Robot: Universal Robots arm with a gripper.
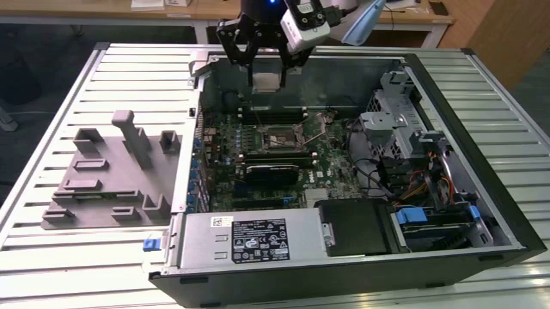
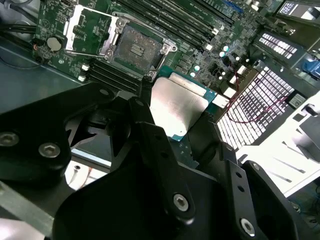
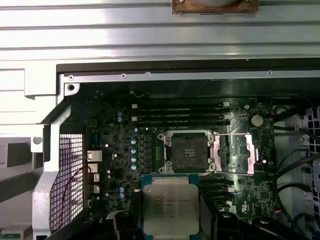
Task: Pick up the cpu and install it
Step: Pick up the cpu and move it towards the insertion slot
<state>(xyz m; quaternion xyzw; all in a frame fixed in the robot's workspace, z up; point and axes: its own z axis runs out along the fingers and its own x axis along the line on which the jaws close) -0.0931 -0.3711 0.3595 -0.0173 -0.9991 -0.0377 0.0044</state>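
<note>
My gripper [image 1: 265,76] is shut on the cpu [image 1: 265,81], a flat square chip with a silver-grey top. It hangs above the open computer case, close to the case's far wall. In both wrist views the cpu [image 2: 176,106] [image 3: 169,206] sits between the black fingers [image 2: 146,107], held by its opposite edges. The motherboard socket [image 1: 281,138] [image 3: 189,150] [image 2: 134,47] lies lower and nearer the middle of the board, apart from the cpu. Nothing sits in it, and its metal retention lid [image 3: 235,152] is swung open to one side.
The open tower case [image 1: 447,84] lies on a slatted metal table [image 1: 129,71]. Inside are a black heatsink block [image 1: 270,172], memory slots [image 1: 273,114], a drive cage [image 1: 391,122], orange cables [image 1: 423,181] and a power supply [image 1: 249,238]. A grey parts fixture [image 1: 112,174] sits at the exterior view's left.
</note>
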